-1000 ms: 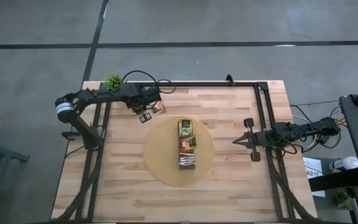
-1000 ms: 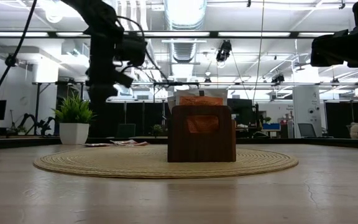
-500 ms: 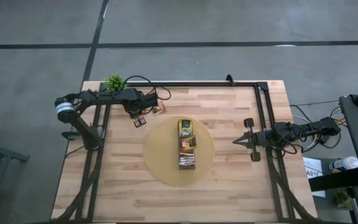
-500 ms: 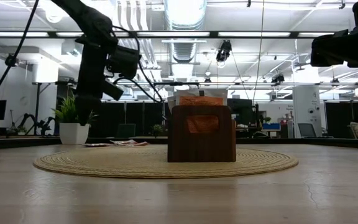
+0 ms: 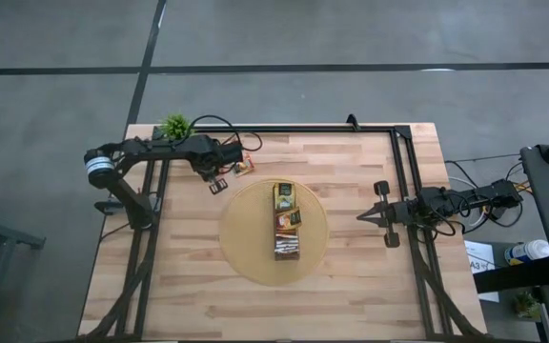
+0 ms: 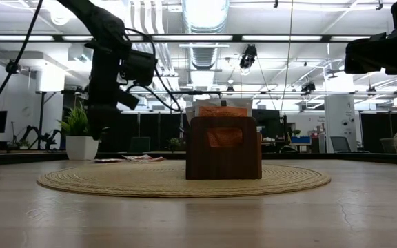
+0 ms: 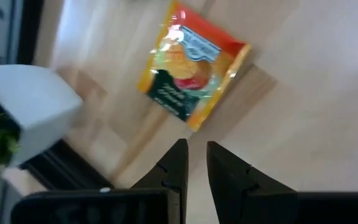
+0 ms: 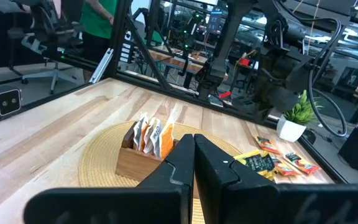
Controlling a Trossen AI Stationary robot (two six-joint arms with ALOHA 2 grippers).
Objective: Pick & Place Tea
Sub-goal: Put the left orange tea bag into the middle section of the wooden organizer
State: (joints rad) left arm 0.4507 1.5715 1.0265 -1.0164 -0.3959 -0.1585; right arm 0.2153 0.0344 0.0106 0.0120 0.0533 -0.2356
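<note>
While hovering above an orange tea sachet (image 7: 191, 74) lying flat on the table near the potted plant (image 5: 173, 125): left gripper (image 7: 195, 163), fingers narrowly parted, empty. Step in hand, by judgement: approach for pickup; next calls for widening, descent, closing on sachet. Right gripper (image 8: 194, 154) closed, empty, idle at right of mat (image 5: 246, 233).

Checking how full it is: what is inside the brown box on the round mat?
The brown box holds several upright tea sachets, orange and white ones showing above its rim. Their lower parts and the box's bottom are hidden by its walls.
</note>
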